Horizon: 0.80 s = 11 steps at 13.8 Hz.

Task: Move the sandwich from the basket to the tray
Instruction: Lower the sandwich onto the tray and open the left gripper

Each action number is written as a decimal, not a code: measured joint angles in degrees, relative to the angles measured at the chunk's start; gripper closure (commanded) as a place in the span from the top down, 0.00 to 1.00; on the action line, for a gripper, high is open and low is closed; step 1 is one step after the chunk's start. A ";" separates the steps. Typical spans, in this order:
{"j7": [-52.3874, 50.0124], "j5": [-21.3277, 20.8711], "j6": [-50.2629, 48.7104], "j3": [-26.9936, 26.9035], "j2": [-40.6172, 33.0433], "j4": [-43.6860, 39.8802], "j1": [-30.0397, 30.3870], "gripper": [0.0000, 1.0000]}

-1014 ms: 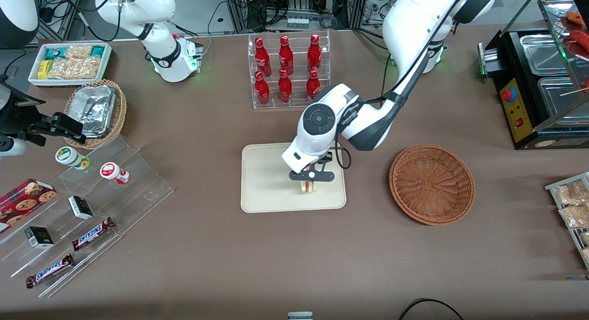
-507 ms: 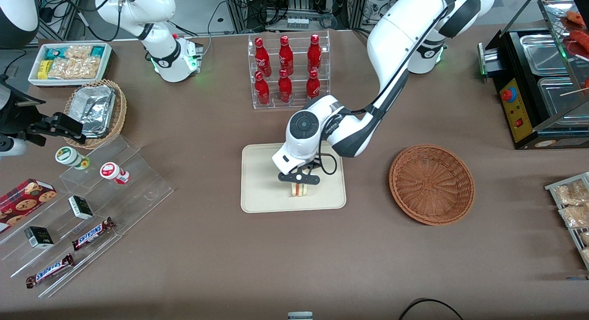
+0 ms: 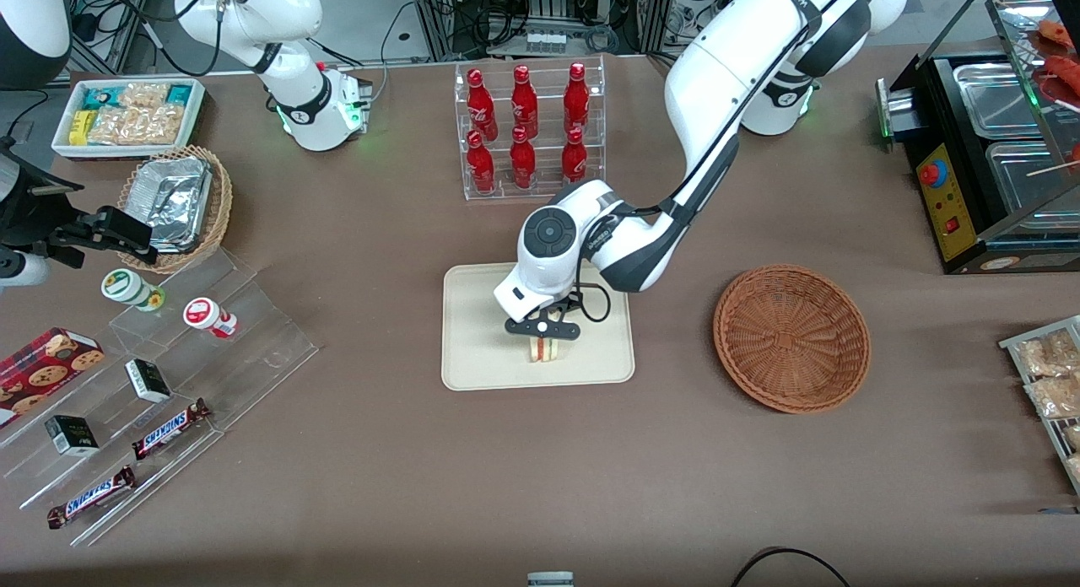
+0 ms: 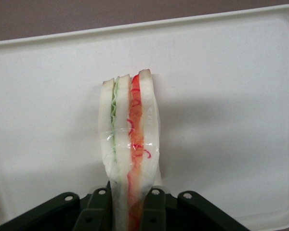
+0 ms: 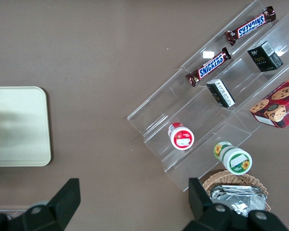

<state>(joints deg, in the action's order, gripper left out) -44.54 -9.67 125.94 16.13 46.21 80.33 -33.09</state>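
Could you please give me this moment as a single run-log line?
phase: placing | gripper: shut on sandwich, over tray | sandwich: upright, wrapped | basket: empty | release: not yet

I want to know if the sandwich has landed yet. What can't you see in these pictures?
- Front view: the gripper covers the top of the sandwich, so whether it touches the tray is hidden.
- Left wrist view: the sandwich's gripped end is cut off by the picture's edge.
- Right wrist view: only one end of the tray and a sliver of the sandwich show; the edge cuts off the rest.
- The basket shows nothing inside.
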 measured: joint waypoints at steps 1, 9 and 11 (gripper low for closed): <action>-0.40 -0.66 0.00 -0.01 0.56 -0.52 -0.36 0.71; -0.87 -1.66 0.02 -0.09 1.66 -2.32 -0.86 1.00; -0.92 -1.66 -0.02 -0.17 1.33 -2.96 -0.81 1.00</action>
<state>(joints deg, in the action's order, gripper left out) -45.47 -11.33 125.92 15.95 47.54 77.38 -33.91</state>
